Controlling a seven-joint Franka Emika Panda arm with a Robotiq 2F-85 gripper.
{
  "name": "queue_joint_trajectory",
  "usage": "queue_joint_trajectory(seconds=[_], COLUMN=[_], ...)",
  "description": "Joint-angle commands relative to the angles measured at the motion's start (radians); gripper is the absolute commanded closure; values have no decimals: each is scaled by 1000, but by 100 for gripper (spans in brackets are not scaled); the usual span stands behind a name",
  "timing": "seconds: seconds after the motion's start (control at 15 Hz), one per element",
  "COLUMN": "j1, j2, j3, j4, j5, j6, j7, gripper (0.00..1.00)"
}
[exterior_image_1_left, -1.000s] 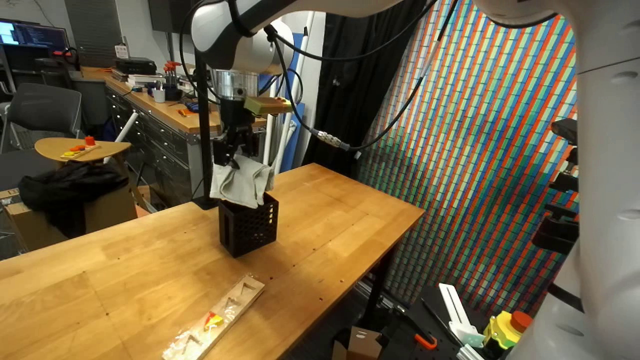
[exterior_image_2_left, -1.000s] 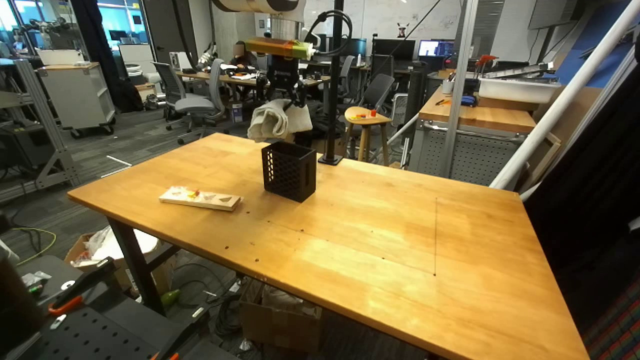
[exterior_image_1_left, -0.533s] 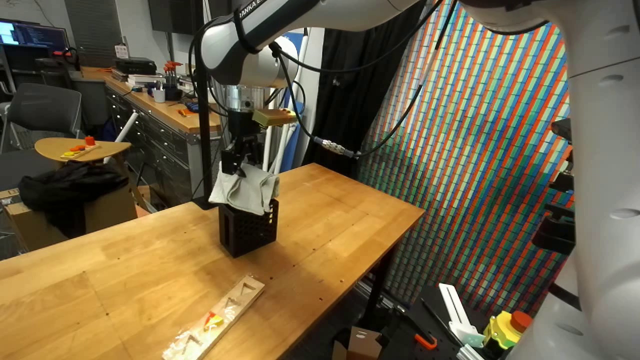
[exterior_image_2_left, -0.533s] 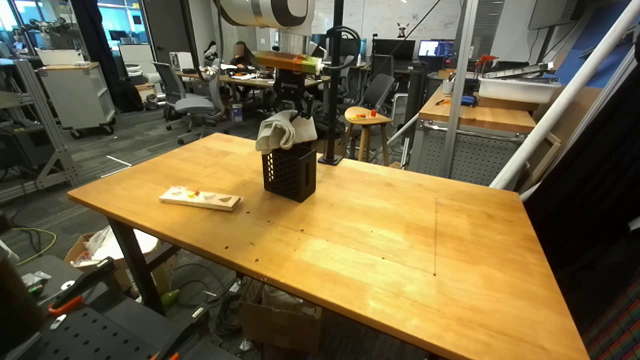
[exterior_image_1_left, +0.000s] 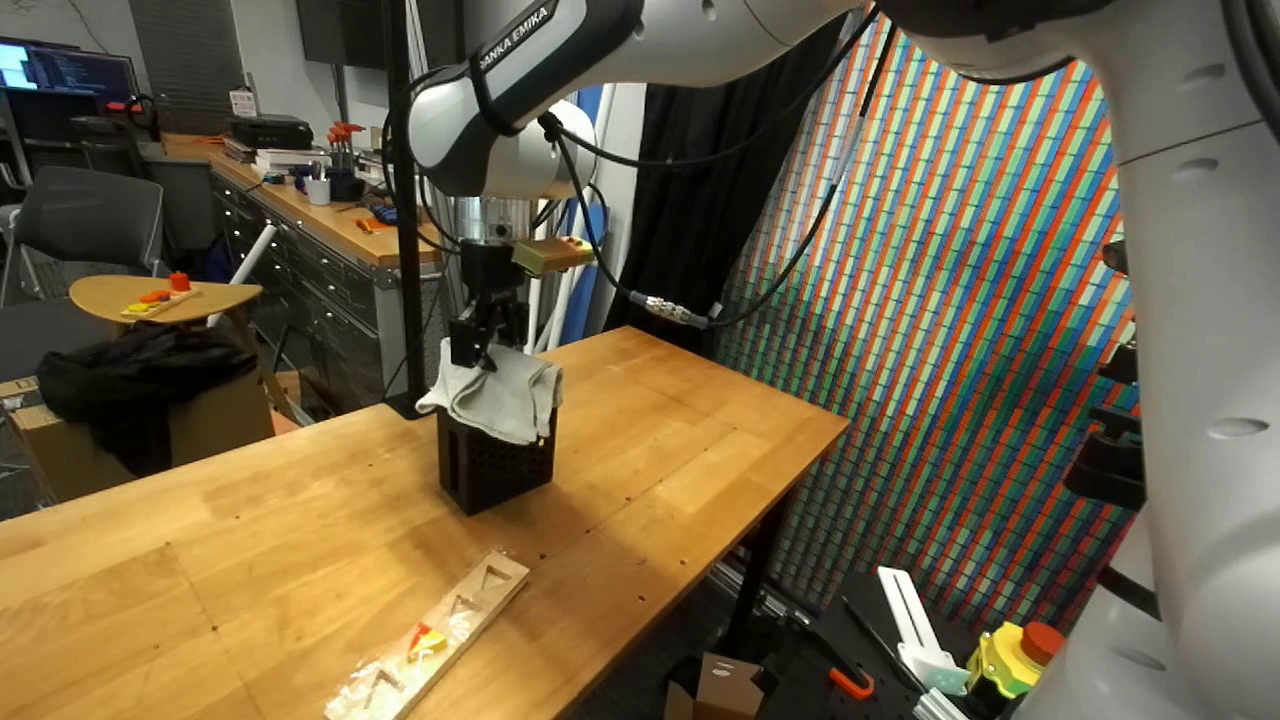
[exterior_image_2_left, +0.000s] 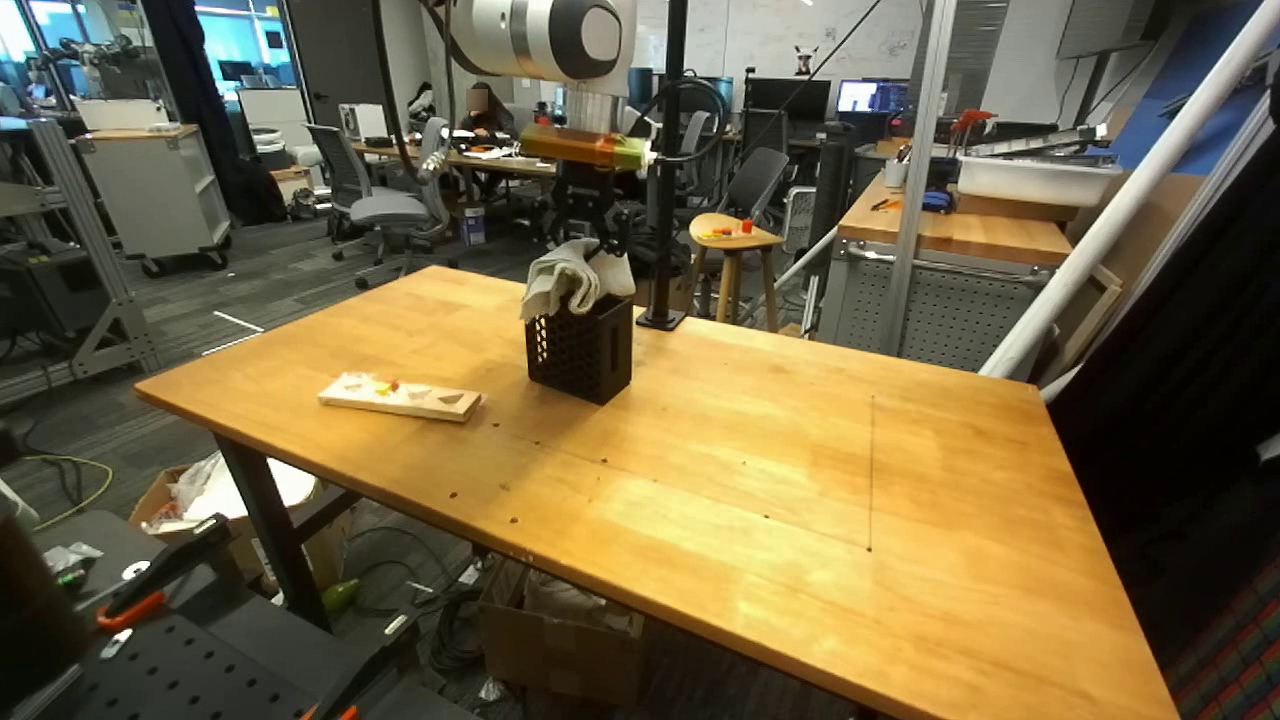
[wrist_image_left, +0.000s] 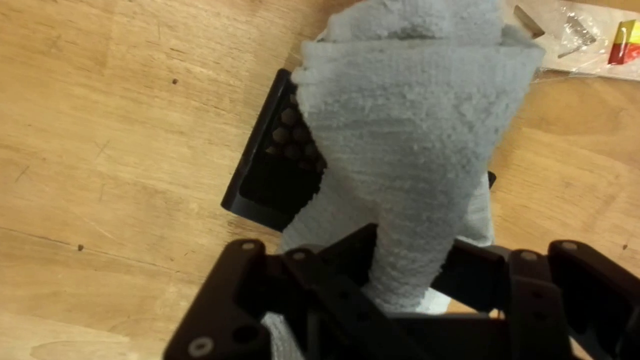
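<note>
Two black fingers (wrist_image_left: 355, 252) of the Robotiq gripper (wrist_image_left: 411, 262) pinching a bunched fold of pale terry towel (wrist_image_left: 415, 130). Wrist view, clock centred on the grip: towel fans toward 12, across the mouth of a black perforated plastic bin (wrist_image_left: 257, 211); bin's uncovered corner at 10. Contact with the rim hard to tell. Plastic-wrapped wooden puzzle board (wrist_image_left: 602, 32) between 1 and 2, apart from bin, on wooden tabletop (exterior_image_2_left: 800, 450). In an exterior view, black post (exterior_image_2_left: 664, 220), foot between 2 and 3 o'clock from bin.
</note>
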Motion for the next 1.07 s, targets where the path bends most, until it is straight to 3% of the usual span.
queue_joint_trajectory(seconds=[0.0,0.67,1.0], j1=[-11,-5,-6], j2=[6,53,68], j3=[6,4,-12], j4=[-25,-17,-49], j5=[15,23,48], j6=[29,9,-18], j7=[-40,0,126], gripper=[96,96,96])
